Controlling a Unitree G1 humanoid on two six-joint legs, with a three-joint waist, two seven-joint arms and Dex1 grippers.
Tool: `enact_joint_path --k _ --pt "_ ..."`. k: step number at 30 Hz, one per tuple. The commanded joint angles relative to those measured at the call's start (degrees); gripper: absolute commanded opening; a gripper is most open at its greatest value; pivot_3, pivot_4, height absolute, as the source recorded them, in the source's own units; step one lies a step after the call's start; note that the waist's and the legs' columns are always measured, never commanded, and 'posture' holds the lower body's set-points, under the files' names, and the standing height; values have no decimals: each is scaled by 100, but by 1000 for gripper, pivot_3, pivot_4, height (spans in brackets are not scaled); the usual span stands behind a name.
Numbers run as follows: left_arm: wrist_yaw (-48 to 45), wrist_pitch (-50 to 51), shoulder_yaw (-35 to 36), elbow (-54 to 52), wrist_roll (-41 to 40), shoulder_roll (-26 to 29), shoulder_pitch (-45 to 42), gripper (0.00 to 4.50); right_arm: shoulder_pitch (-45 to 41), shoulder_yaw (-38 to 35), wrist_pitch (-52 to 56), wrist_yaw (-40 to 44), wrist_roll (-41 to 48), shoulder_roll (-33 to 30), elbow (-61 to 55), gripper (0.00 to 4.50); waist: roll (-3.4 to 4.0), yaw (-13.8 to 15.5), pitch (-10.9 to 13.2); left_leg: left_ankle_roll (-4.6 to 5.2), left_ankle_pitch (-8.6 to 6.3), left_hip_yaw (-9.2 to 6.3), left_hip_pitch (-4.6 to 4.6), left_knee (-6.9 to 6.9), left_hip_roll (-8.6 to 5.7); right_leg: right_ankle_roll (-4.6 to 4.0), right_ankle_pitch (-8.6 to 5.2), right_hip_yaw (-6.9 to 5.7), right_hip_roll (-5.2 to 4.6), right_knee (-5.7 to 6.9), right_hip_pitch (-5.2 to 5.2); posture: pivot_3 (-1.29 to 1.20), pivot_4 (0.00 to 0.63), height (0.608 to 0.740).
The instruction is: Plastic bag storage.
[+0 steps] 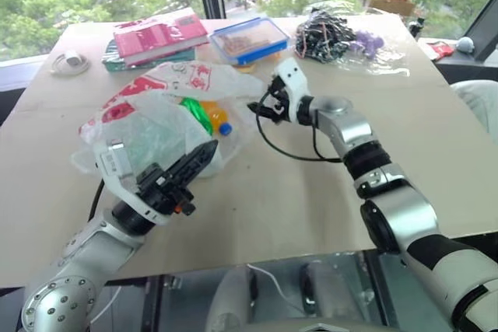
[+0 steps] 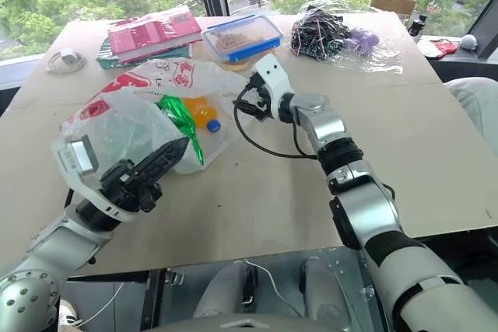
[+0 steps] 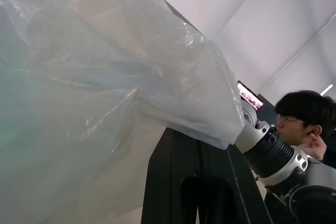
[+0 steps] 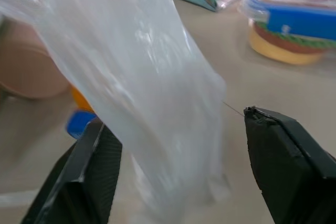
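The plastic bag, crinkly white film with red print, lies on the left half of the table. A green packet and an orange bottle with a blue cap show through it. My left gripper is at the bag's near side, shut on the film, which drapes over its black fingers. My right gripper is at the bag's right edge. It stands open, with a fold of the film hanging between its two fingertips.
Along the far edge lie pink books, a blue-lidded food box, a clear wrap of dark cables and a white round item. A black cable loops from my right wrist. A person sits off to the side.
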Motion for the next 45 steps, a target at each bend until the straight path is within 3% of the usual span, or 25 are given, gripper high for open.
enact_joint_path --k 1,5,10,15,20,25,33,41,45 --pt "110 -117 82 -301 -211 64 -57 0 -234 -416 105 635 549 -21 -178 2056 0 12 0 0 0 -2 0 0 1 0 0 -1 0 0 1 0 150 740" --pt "230 -173 284 -120 -522 173 -281 0 -50 -709 1114 1362 1268 -288 -950 87 1 50 1 0 0 -7 -1 0 4 0 0 -6 -4 0 3 0 150 740" --pt "559 -307 631 560 -1545 529 -1421 0 158 -1292 3261 1794 2693 -834 -2280 87 4 149 7 0 0 -14 -3 1 3 -1 0 -15 -4 0 4 0 150 740" --pt "1131 -453 646 1997 -2380 869 -3806 0 -539 -2647 4456 927 4138 -1021 -2437 87 4 211 16 0 1 -27 -15 12 -10 1 1 -32 -2 -1 6 0 150 740" --pt "1034 -343 547 3476 -2122 907 -5602 0 -1631 -3739 4230 -396 4707 -1259 -1877 87 4 194 20 0 1 -21 -40 17 -17 4 2 -38 -1 -6 -6 0 150 740" --pt "377 -175 -59 4872 -927 703 -6894 0 -2390 -4112 3827 -1396 4561 -1899 -1458 87 0 190 22 -25 16 -22 -99 15 -20 6 3 -73 -5 -7 -36 0 150 740" --pt "-156 309 -627 5787 540 130 -7345 0 -2023 -4121 4388 -2558 4759 -2250 -2300 87 4 131 25 -25 16 -16 -103 5 -19 7 3 -63 -8 -2 -50 0 150 740" --pt "-178 781 -803 5502 1440 -430 -6852 0 -547 -3998 5083 -3373 5058 -2177 -4127 87 7 124 26 -25 17 -17 -125 7 -16 8 4 -36 -14 15 -86 0 150 740" --pt "-50 845 -825 5242 1776 -686 -6400 0 471 -3570 5142 -3686 4816 -2032 -5022 87 8 136 24 -26 18 -20 -127 7 -13 8 4 -34 -13 20 -93 0 150 740"
